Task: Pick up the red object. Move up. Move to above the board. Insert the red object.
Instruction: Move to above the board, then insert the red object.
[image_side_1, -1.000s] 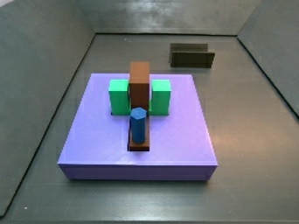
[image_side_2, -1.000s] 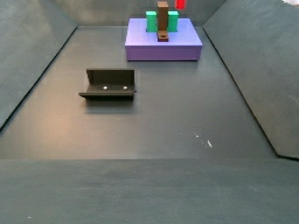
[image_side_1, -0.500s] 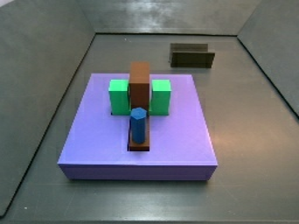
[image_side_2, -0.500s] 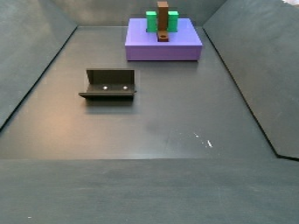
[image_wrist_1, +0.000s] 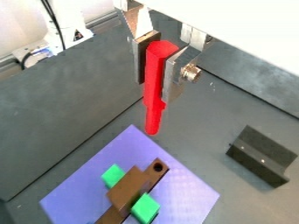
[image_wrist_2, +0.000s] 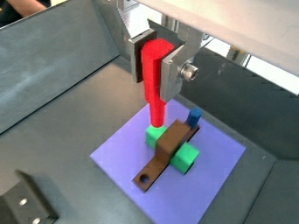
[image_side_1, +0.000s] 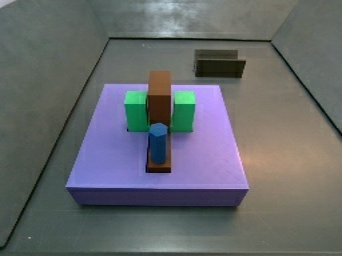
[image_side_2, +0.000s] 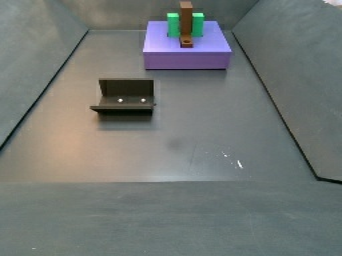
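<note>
My gripper (image_wrist_1: 156, 75) is shut on the red object (image_wrist_1: 155, 92), a bright red peg that hangs upright from between the silver fingers; both wrist views show it (image_wrist_2: 153, 80). It is held high above the purple platform. The board (image_wrist_2: 167, 150) lies below between two green blocks (image_wrist_2: 156, 136), with a blue peg (image_wrist_2: 194, 115) at one end and an open hole (image_wrist_2: 143, 181) at the other. The board (image_side_1: 160, 108) and blue peg (image_side_1: 158, 142) also show in a side view. The gripper and red object are out of both side views.
The board rests on a purple platform (image_side_1: 201, 170), seen far off in a side view (image_side_2: 207, 55). The fixture (image_side_2: 124, 97) stands on the dark floor away from the platform, also in a wrist view (image_wrist_1: 263, 155). Grey walls ring the floor.
A red tip at the top edge of a side view one second ago is gone; the gripper has moved out of that view. The board and fixture have not moved.
</note>
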